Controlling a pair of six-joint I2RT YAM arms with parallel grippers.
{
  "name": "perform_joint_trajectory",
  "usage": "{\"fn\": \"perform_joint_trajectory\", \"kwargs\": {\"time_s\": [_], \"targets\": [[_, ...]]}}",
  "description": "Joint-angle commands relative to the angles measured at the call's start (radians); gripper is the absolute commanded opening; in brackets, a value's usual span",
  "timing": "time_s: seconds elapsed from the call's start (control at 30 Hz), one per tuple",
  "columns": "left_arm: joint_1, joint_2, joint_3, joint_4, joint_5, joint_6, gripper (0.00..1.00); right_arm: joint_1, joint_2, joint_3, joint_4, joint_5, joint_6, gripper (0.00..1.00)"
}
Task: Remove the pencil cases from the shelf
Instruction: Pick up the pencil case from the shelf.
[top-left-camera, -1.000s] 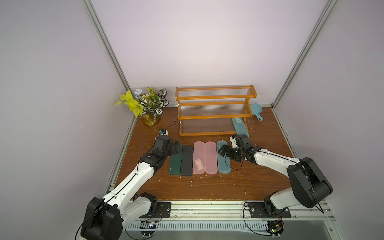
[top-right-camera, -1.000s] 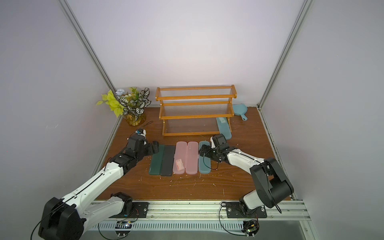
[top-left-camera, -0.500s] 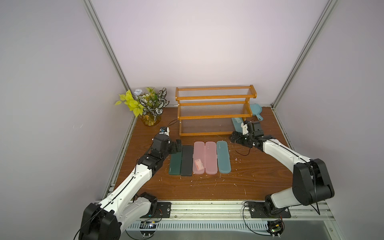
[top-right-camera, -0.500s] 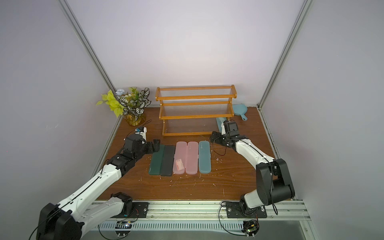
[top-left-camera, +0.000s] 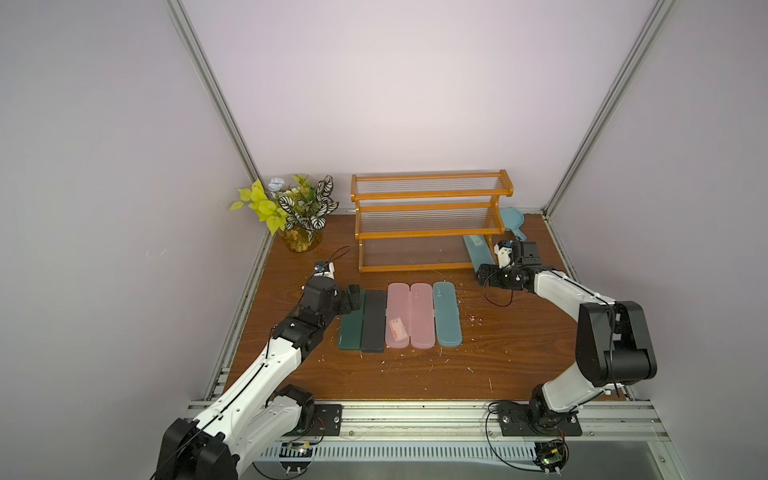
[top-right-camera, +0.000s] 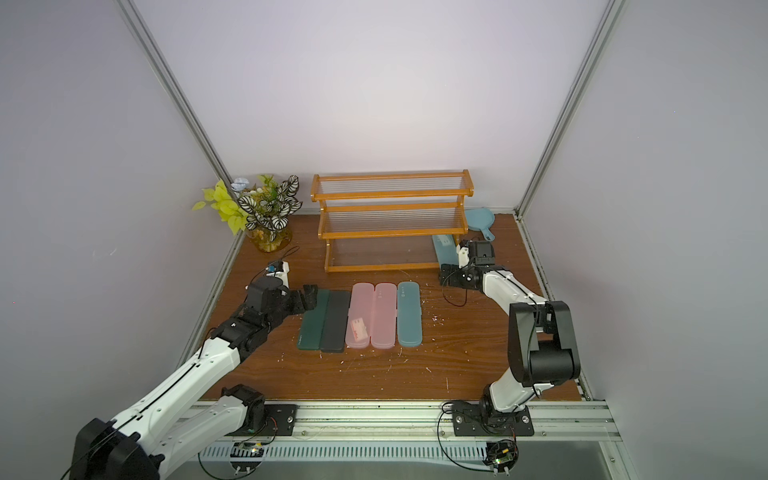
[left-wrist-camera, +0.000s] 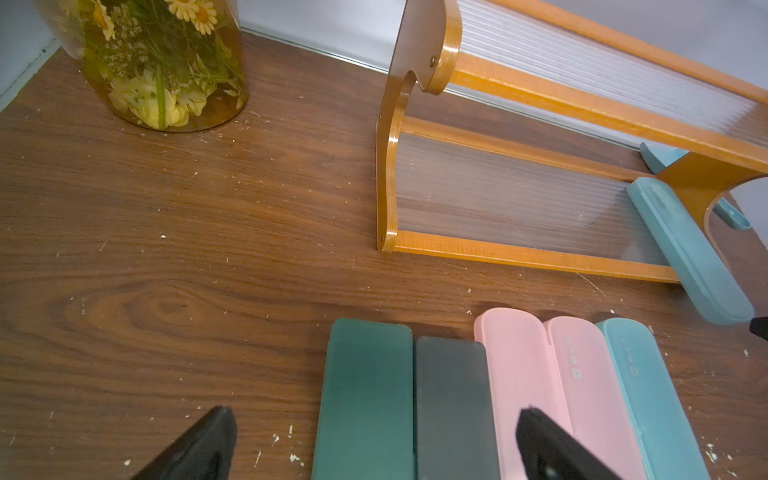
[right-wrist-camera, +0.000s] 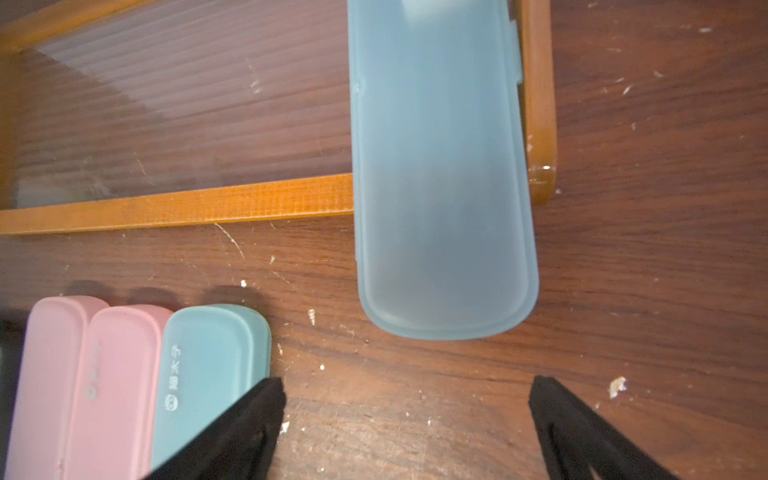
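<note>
The orange-brown shelf (top-left-camera: 432, 224) stands at the back of the table. One teal pencil case (top-left-camera: 478, 251) lies on its lowest tier at the right end, jutting over the front rail (right-wrist-camera: 178, 203). My right gripper (right-wrist-camera: 407, 384) is open just short of that case's (right-wrist-camera: 440, 187) near end, with nothing between its fingers. Five more cases lie side by side in front of the shelf: dark green (top-left-camera: 351, 322), black (top-left-camera: 373, 322), two pink (top-left-camera: 409, 316) and teal (top-left-camera: 446, 313). My left gripper (top-left-camera: 355, 297) hangs open over the far ends of the dark green (left-wrist-camera: 365, 395) and black cases.
A vase of flowers and leaves (top-left-camera: 297, 220) stands at the back left. A small teal pan (top-left-camera: 513, 220) sits behind the shelf's right end. A loose black cable (top-left-camera: 496, 297) hangs under the right wrist. Walls and metal posts close in both sides.
The right arm has swung away from the teal case in the row, back and right to the shelf's right end. The left gripper has stayed over the cases' far ends.
</note>
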Motion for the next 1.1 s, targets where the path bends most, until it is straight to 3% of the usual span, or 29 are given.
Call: {"fn": "perform_joint_trajectory", "kwargs": {"time_s": [0.0, 0.5, 1.07], "targets": [[0.011, -0.013, 0.003, 0.004, -0.003, 0.004, 0.99, -0.005, -0.008, 0.041, 0.023, 0.015, -0.067, 0.99], [0.011, -0.080, -0.022, -0.037, -0.025, -0.004, 0.99, -0.004, -0.004, -0.089, 0.308, 0.035, -0.114, 0.98], [0.011, -0.088, -0.034, -0.034, -0.032, -0.016, 0.99, 0.000, 0.072, -0.072, 0.343, 0.083, -0.105, 0.94]]}}
